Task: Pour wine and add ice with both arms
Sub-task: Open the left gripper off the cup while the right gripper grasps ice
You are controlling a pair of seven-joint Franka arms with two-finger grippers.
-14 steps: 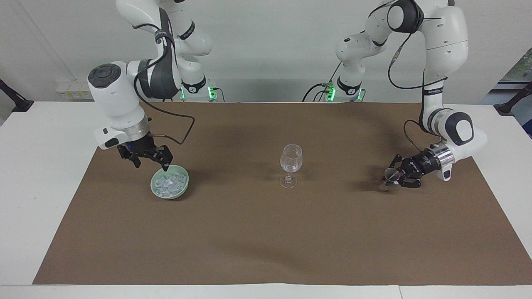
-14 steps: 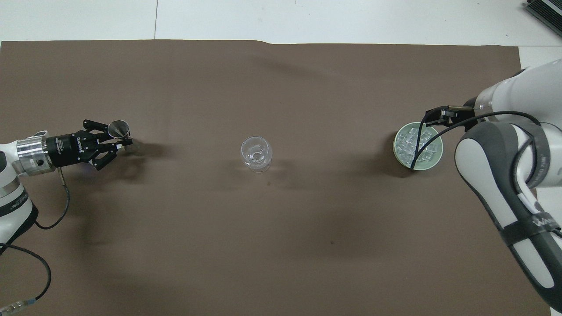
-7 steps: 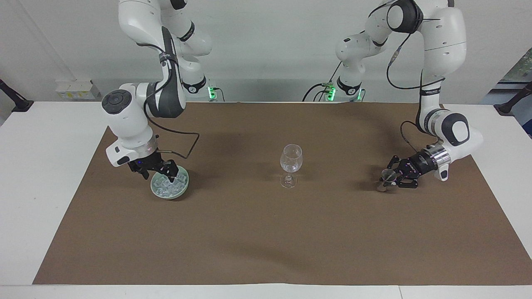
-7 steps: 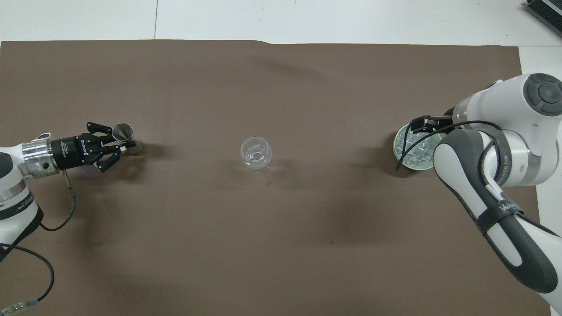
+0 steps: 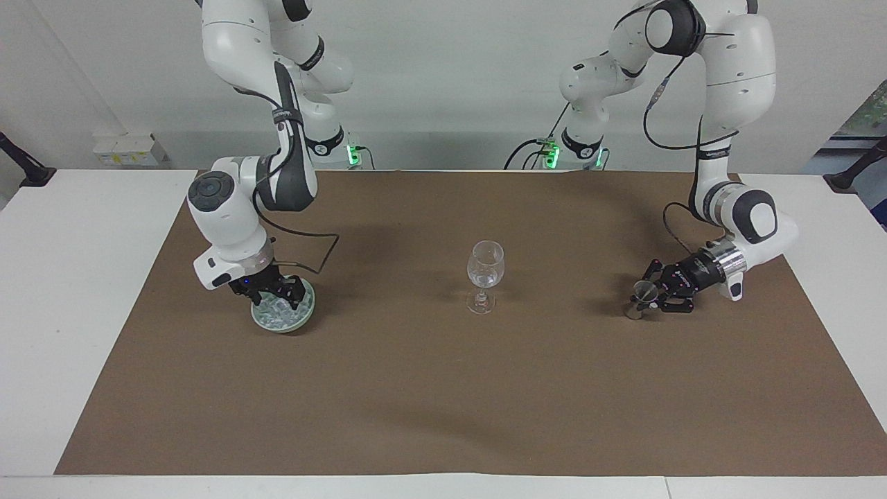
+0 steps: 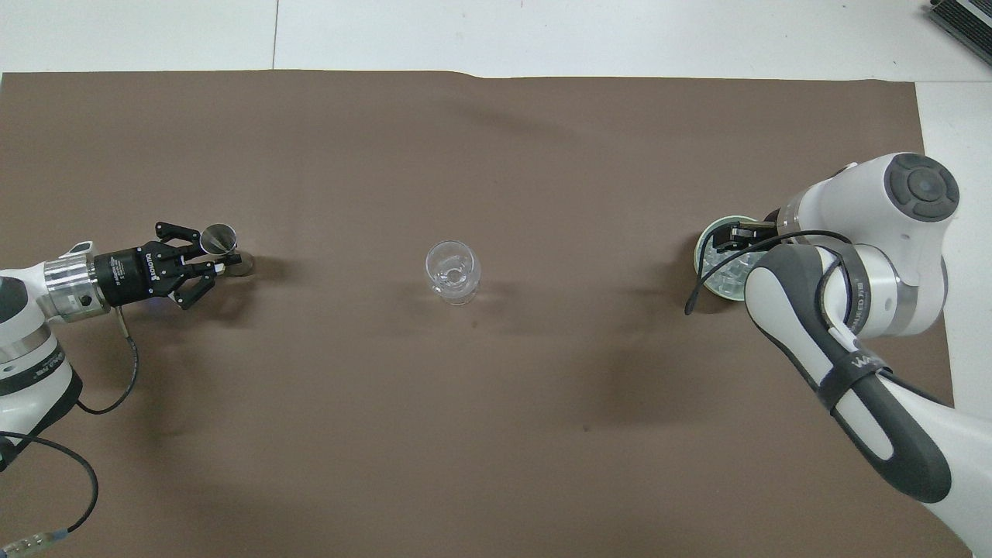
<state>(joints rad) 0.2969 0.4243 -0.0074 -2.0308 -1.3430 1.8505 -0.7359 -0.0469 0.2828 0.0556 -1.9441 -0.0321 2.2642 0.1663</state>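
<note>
Ice (image 5: 280, 312) heaped shapelessly in bowl (image 5: 305, 315) under right gripper (image 5: 276, 296), spread uncertain; left gripper (image 5: 650, 299) clamping tilted jigger (image 5: 644, 291).

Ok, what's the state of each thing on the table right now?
Wine glass: upright at mid-mat, no wine visible in it.
Jigger: gripped, low at the mat.
Left end effector: shut on the jigger.
Bowl: upright, holding ice.
Ice: heaped in the bowl.
Right end effector: down in the bowl, at the ice.

No legible text anywhere.
</note>
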